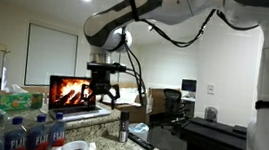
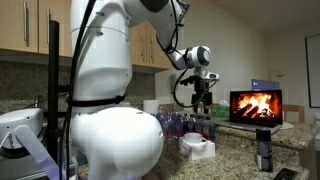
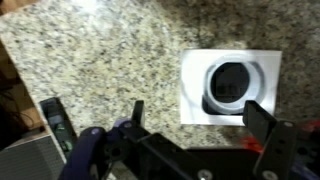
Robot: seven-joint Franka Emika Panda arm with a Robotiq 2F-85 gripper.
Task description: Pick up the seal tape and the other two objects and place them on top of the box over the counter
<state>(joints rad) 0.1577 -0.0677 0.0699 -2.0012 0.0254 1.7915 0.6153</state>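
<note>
The claw (image 3: 195,106) is hanging wide open and empty above the seal tape (image 3: 232,85), lying on the white box (image 3: 193,65) on the desk (image 3: 100,60); a black remote (image 3: 55,125) is lying near the desk's edge.

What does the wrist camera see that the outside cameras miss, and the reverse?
Only the wrist view: straight down into the small white tape roll, resting on the flat white box. Only an exterior view: the laptop showing a fire, blue-labelled water bottles, the slim dark upright cylinder. Both: the speckled granite counter, the roll, and the open black tool.
</note>
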